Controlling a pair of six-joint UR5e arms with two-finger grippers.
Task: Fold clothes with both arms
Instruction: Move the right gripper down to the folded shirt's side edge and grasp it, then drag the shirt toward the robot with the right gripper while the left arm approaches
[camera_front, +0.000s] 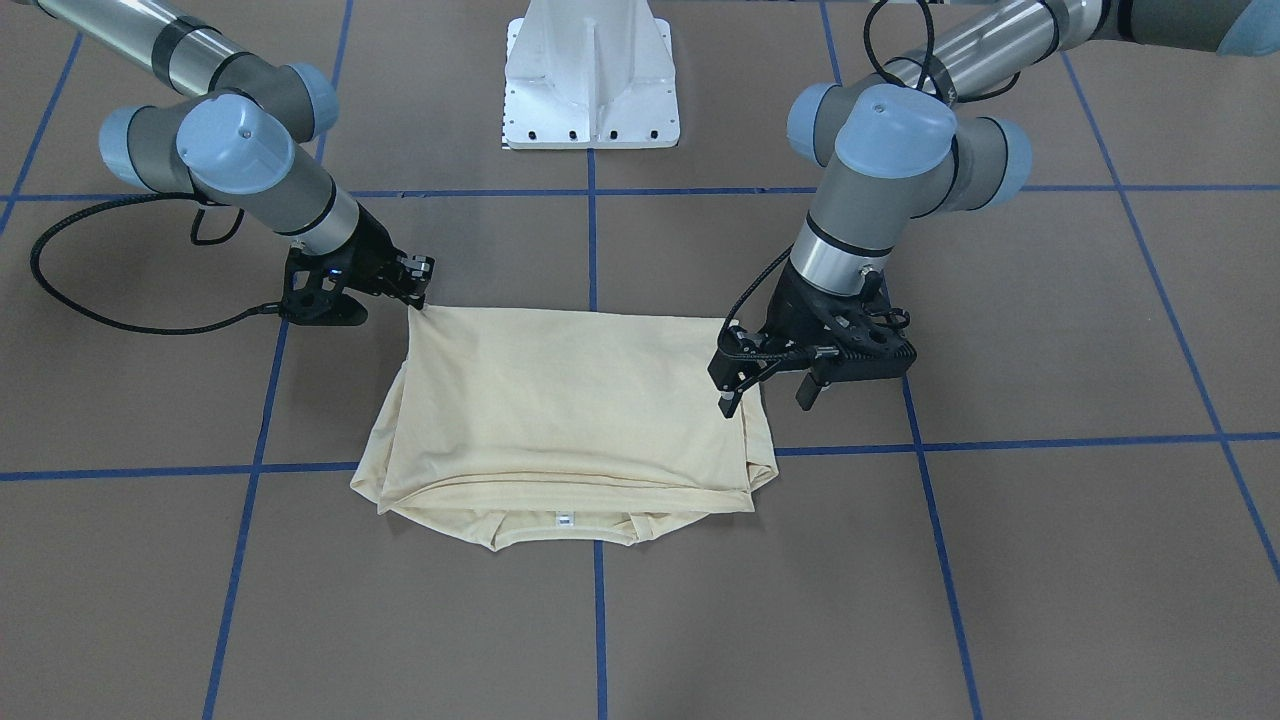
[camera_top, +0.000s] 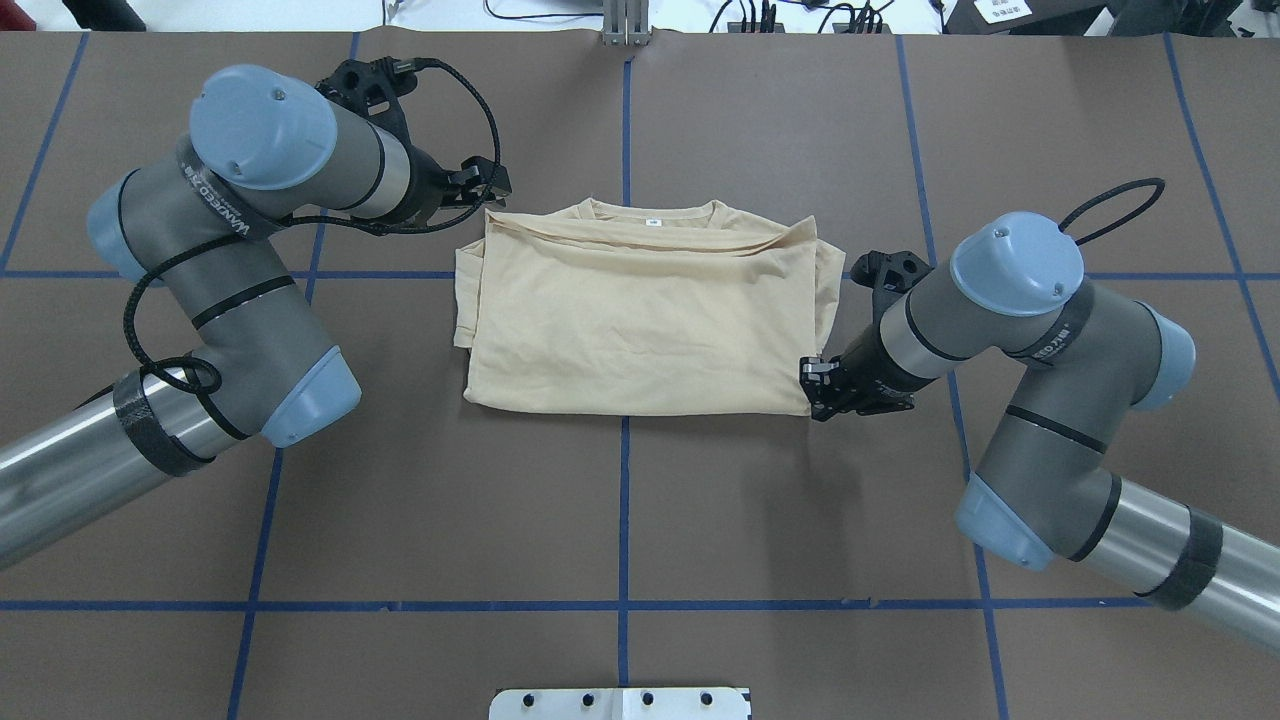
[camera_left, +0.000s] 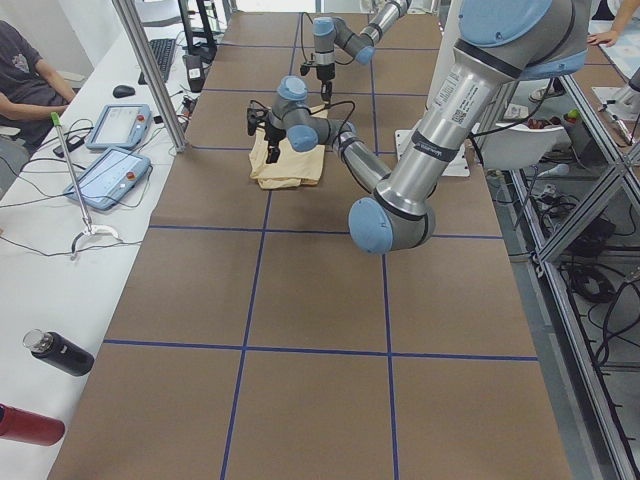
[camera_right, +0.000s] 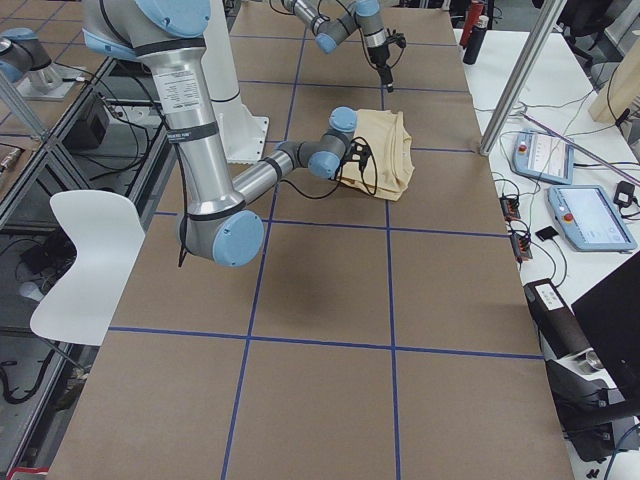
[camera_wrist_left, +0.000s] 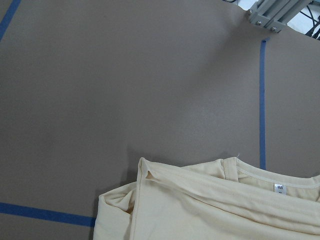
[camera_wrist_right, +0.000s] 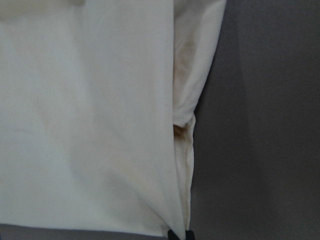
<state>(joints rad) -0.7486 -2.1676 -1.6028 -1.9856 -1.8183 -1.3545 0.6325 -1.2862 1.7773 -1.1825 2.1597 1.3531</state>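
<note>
Evidently nearly done, the T-shirt lies mid-table folded into a rectangle, the left gripper spread open and empty above its far left corner, the right gripper pinched on its near right corner, with probably only a release or last fold to do.

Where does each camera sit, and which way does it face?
Front-facing: across table, facing the base; left arm, right arm.
Overhead: behind the base, looking down; both arms.
Left: table end; left arm near.
Right: other end; right arm near.
Left wrist: above the shirt; no arm shows.
Right wrist: over shirt edge; fingertips.
All share the shirt.
</note>
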